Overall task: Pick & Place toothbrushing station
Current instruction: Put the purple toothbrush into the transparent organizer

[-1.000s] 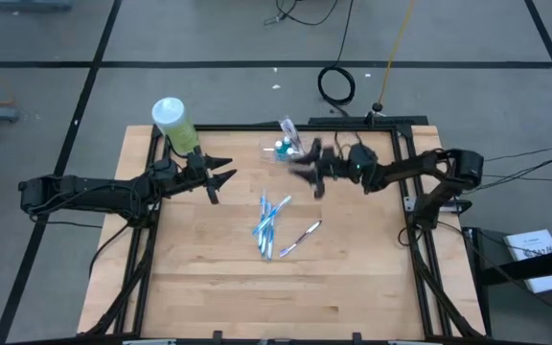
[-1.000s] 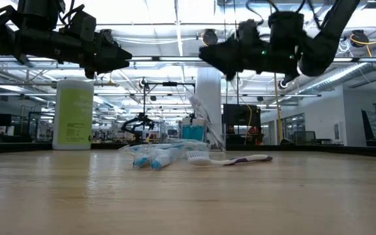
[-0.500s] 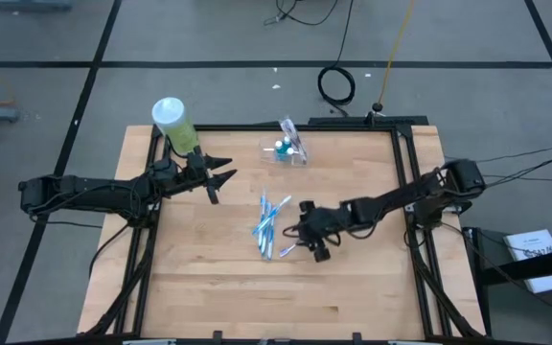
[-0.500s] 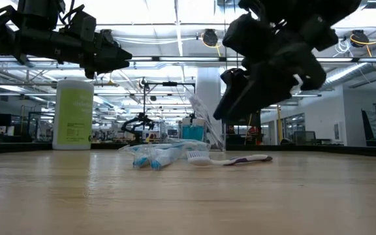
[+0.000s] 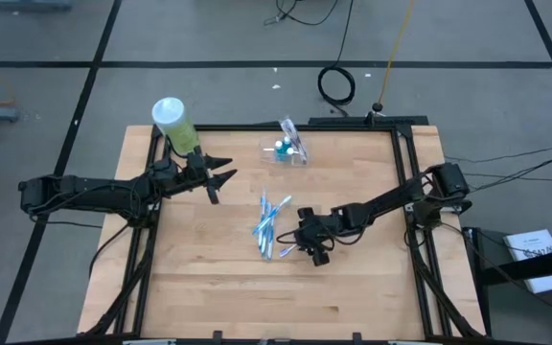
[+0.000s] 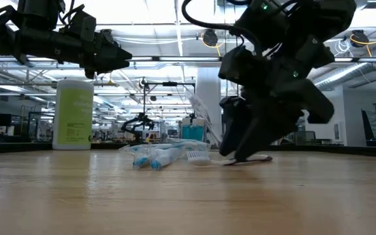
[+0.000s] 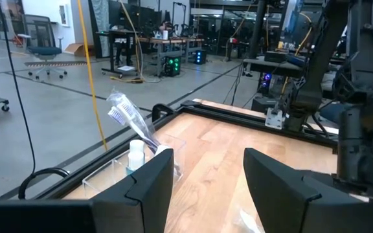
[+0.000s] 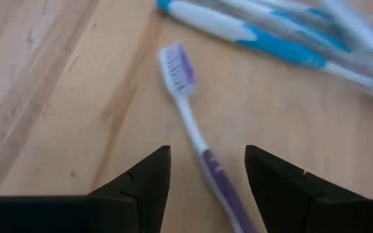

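A purple and white toothbrush (image 8: 193,126) lies flat on the wooden table (image 5: 218,287); it also shows in the high view (image 5: 285,250). My right gripper (image 8: 206,155) is open and low over it, one finger on either side of its handle, not touching; the gripper also shows in the high view (image 5: 307,240). Several blue and white toothbrushes (image 5: 267,222) lie in a heap just to the left. A clear plastic cup (image 5: 286,150) with wrapped toothbrushes and two small bottles stands at the far edge. My left gripper (image 5: 220,176) is open and empty, raised over the far left.
A light-green bottle with a white cap (image 5: 172,123) stands at the table's far left corner, just behind my left arm. A black frame (image 5: 405,182) runs round the table. Bare wood lies along the near half of the table.
My right gripper has swung from beside the clear cup at the far edge toward the near edge, tipped its fingers down and come down low over the purple toothbrush. The toothbrushes and the cup have stayed where they were.
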`<state>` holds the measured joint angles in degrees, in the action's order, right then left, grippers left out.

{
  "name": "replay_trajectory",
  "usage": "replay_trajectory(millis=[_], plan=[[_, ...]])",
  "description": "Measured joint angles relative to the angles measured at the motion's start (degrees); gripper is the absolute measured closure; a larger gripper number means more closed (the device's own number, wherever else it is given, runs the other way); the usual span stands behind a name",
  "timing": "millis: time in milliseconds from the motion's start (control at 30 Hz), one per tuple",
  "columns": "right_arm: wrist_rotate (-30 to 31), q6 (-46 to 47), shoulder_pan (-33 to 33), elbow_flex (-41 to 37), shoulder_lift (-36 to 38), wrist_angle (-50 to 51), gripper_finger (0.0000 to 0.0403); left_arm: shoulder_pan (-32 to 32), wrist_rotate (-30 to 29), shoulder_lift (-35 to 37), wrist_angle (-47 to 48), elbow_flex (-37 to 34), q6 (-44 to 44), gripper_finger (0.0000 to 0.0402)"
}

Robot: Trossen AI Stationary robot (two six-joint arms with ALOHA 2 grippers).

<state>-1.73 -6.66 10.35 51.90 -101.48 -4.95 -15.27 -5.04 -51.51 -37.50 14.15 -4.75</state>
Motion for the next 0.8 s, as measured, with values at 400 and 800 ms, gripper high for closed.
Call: replay_trajectory(millis=[400,800], plan=[[-2.49,3.9,0.65,0.17,-4.79,-7.69,0.0227,-0.02,0.0,0.0,0.01,0.0,0.0,0.0206],[-4.49,2.94,-0.28,4.13,-9.47,-7.21,0.0268,0.0,-0.02,-0.02,0.0,0.0,0.0,0.0206]])
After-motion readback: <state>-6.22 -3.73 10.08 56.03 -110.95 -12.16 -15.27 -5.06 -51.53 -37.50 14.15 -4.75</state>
